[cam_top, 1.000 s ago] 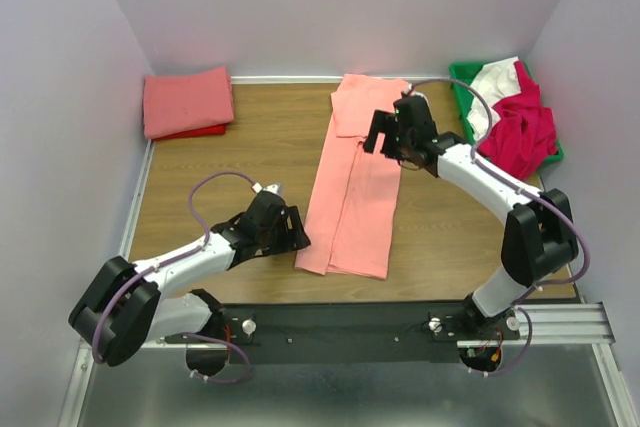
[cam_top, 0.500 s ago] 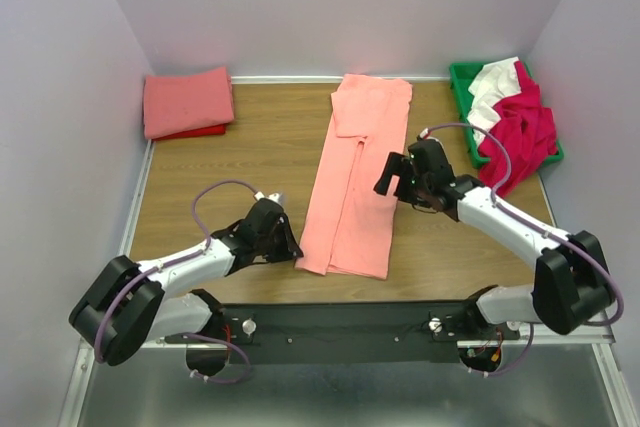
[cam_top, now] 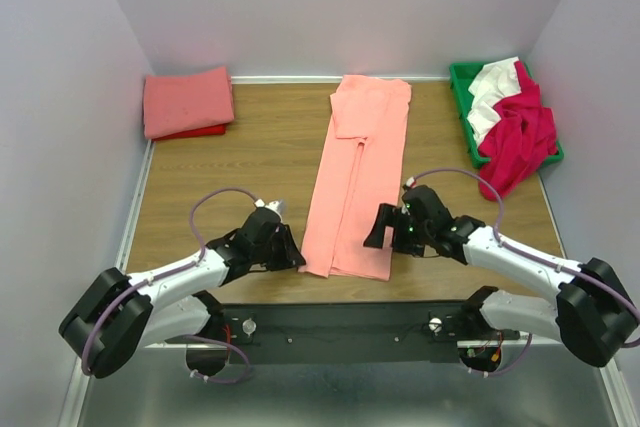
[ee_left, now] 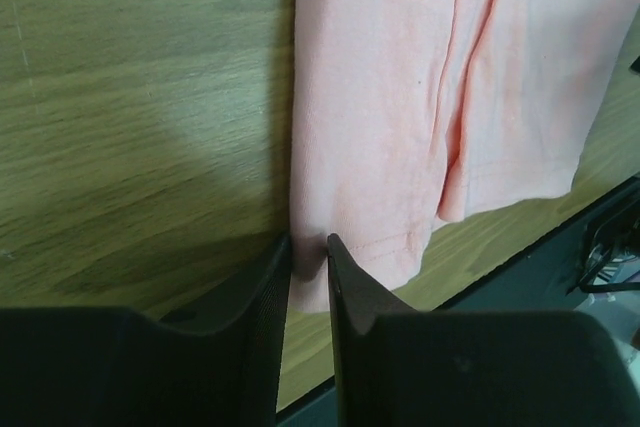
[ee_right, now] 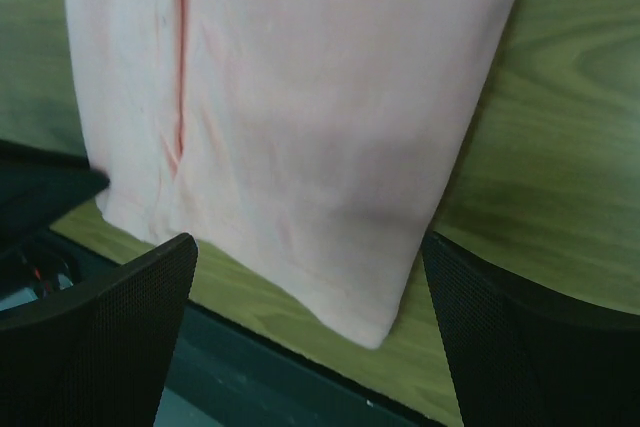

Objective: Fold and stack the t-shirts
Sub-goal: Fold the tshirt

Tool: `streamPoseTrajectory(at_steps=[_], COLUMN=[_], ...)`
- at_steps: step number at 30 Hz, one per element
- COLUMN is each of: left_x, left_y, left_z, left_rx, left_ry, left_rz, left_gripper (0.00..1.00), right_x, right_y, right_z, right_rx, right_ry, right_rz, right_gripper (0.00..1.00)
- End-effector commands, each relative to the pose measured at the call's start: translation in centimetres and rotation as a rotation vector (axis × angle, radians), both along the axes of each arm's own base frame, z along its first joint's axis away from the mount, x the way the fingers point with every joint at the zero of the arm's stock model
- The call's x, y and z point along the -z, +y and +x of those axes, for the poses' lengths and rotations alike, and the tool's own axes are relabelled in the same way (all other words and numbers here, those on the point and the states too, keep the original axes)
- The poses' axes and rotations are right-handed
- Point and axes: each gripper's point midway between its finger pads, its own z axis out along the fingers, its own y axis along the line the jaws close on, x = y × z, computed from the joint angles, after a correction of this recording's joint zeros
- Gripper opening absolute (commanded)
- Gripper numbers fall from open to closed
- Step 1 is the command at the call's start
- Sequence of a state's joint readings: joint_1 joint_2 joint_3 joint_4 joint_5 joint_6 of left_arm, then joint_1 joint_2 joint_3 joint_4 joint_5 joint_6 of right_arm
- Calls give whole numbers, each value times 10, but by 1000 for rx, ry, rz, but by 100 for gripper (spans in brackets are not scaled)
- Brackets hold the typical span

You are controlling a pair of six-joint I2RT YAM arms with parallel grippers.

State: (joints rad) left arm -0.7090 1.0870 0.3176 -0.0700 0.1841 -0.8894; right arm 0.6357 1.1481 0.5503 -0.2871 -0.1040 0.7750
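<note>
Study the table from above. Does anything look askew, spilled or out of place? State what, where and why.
The magenta t-shirt spills over the near rim of the green bin at the right rear. The long salmon t-shirt lies slightly slanted, its far end further right. The folded stack at left rear looks tidy.

I see my left gripper (ee_left: 309, 240) with its fingers drawn narrow on the left hem of the folded salmon t-shirt (ee_left: 400, 97), cloth between them, near the desk's (ee_left: 130, 97) front edge.
</note>
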Motion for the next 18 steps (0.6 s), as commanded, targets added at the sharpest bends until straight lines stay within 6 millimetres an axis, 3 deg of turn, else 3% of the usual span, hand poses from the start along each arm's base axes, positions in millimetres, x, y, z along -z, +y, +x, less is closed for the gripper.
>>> streamPoseTrajectory(at_steps=[1, 5, 9, 13, 18], left_x=[16, 17, 14, 9, 4], left_y=[11, 11, 10, 9, 6], left_z=[-25, -27, -29, -27, -25], left_rx=[23, 31, 30, 24, 20], left_ry=[83, 87, 83, 68, 54], left_rz=[42, 44, 25, 16, -5], left_gripper=[30, 20, 3, 1, 0], right_x=[16, 18, 21, 30, 36], right_y=[2, -5, -7, -7, -2], right_z=[-46, -63, -79, -89, -92], right_rx=[-60, -51, -78, -110, -121], right_ry=[133, 175, 214, 253, 268], right_rz=[23, 32, 34, -1, -32], right_gripper=[100, 100, 100, 99, 89])
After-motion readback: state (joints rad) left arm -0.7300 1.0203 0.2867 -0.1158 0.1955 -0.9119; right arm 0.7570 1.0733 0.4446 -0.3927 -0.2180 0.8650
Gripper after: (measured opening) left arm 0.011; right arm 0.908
